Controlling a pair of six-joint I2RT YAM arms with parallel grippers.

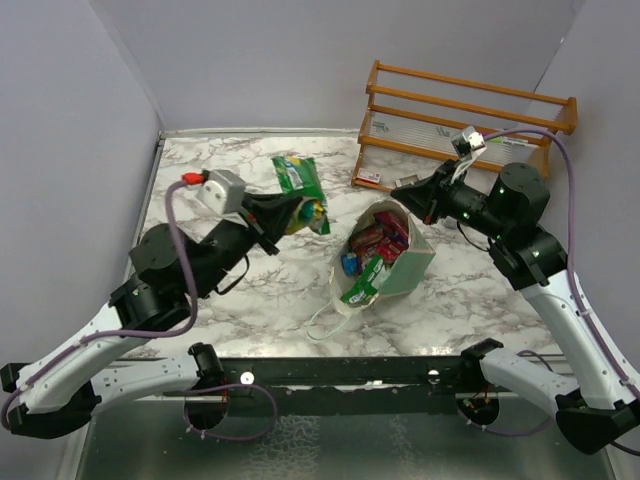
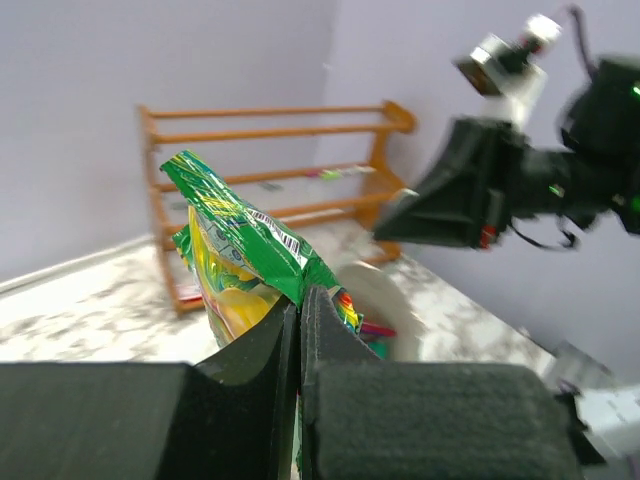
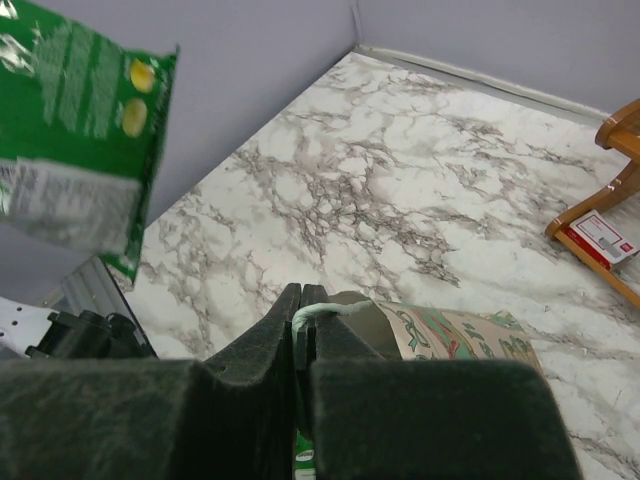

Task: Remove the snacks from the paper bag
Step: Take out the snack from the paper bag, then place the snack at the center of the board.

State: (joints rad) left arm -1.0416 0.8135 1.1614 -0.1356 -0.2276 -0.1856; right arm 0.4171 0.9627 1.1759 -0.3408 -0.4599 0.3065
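Note:
My left gripper (image 1: pixel 283 215) is shut on a green and yellow snack packet (image 1: pixel 311 212), held in the air left of the paper bag (image 1: pixel 410 268). In the left wrist view the jaws (image 2: pixel 300 295) pinch the packet's (image 2: pixel 240 250) lower edge. The mint bag lies tilted with its mouth open toward the back left, and several red, blue and green snacks (image 1: pixel 374 245) show inside. My right gripper (image 1: pixel 402 197) is shut on the bag's white cord handle (image 3: pixel 325 311) at the upper rim. Another green packet (image 1: pixel 297 174) lies in the bag.
A wooden slatted rack (image 1: pixel 465 120) stands at the back right, with a white-and-red card (image 1: pixel 368 179) by its foot, which also shows in the right wrist view (image 3: pixel 600 236). Grey walls close the left and back. The bag's second cord handle (image 1: pixel 322 325) trails toward the near edge.

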